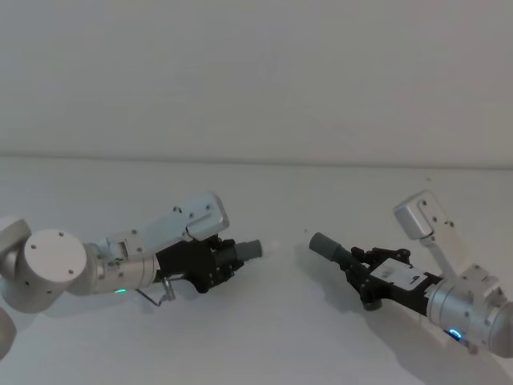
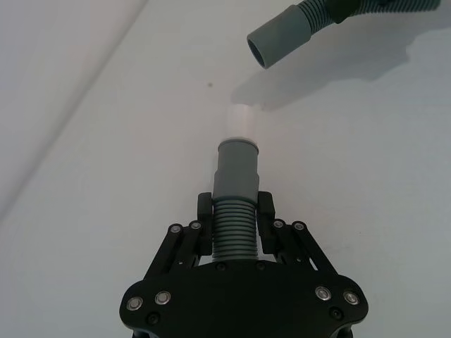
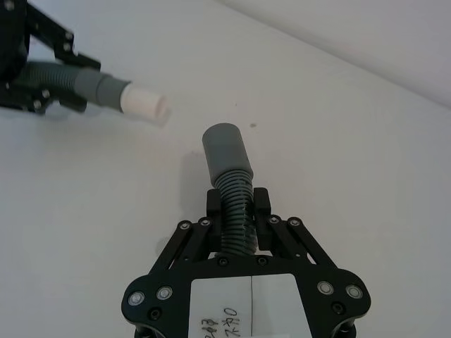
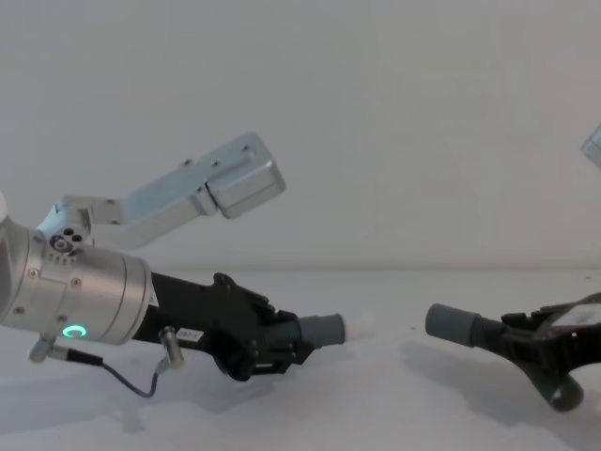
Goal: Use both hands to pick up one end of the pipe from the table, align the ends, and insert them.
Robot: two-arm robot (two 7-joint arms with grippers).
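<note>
My left gripper (image 1: 231, 258) (image 2: 235, 211) (image 4: 293, 343) is shut on the ribbed part of one pipe piece (image 2: 236, 225), held above the table (image 1: 272, 337). Its grey cuff (image 1: 250, 249) (image 2: 237, 169) (image 4: 322, 331) ends in a white tip (image 2: 242, 121) (image 3: 144, 104) (image 1: 271, 248) pointing right. My right gripper (image 1: 358, 269) (image 3: 237, 204) (image 4: 512, 338) is shut on the other pipe piece (image 3: 235, 211), whose plain grey cuff (image 1: 325, 245) (image 3: 225, 148) (image 2: 278, 39) (image 4: 451, 324) points left toward it. A gap separates the two ends, and the cuffs are not in line.
The white table runs back to a plain pale wall (image 1: 256, 72). A thin grey cable loop (image 1: 156, 295) (image 4: 141, 376) hangs under my left wrist. A small dark speck (image 2: 210, 86) (image 3: 253, 127) marks the tabletop between the arms.
</note>
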